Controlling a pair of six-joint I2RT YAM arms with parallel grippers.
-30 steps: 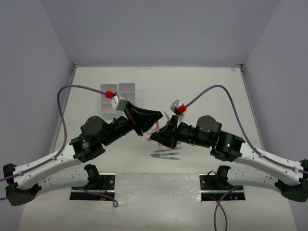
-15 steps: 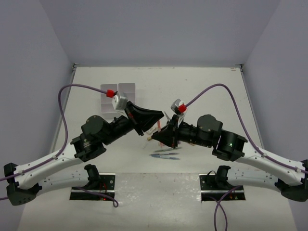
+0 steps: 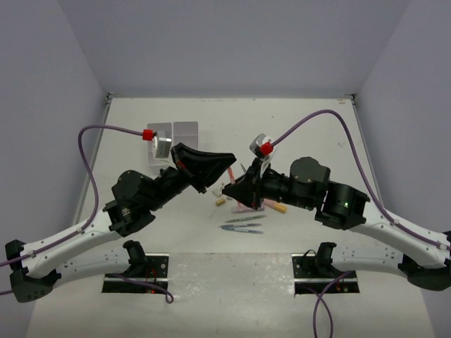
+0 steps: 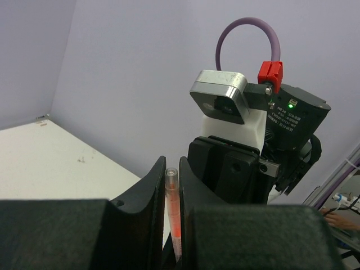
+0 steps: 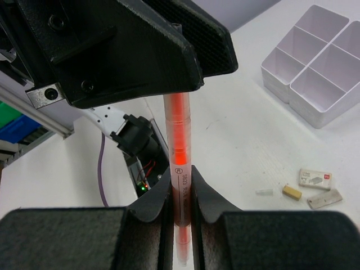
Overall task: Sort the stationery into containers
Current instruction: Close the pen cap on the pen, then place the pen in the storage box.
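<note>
A red pen (image 5: 179, 129) hangs above the table, gripped by both grippers at once. My right gripper (image 5: 180, 179) is shut on its lower part; in the top view it (image 3: 227, 189) sits mid-table. My left gripper (image 4: 172, 167) is shut on the pen's other end (image 4: 172, 205); in the top view it (image 3: 230, 160) is just above the right one. The white compartment tray (image 5: 315, 73) stands at the far left (image 3: 184, 129), partly hidden by my left wrist. A green pen (image 3: 245, 220), a blue pen (image 3: 241, 229) and a pink-orange marker (image 3: 273, 206) lie on the table.
Small erasers (image 5: 315, 178) and a clear cap (image 5: 263, 192) lie loose on the table below the pen. A small tan eraser (image 3: 220, 201) lies left of the marker. Purple cables arch over both arms. Grey walls close in the table on three sides.
Both grippers have risen and swung with the red pen between them. My left wrist has turned towards the left. The pink-orange marker under my right gripper has come into view.
</note>
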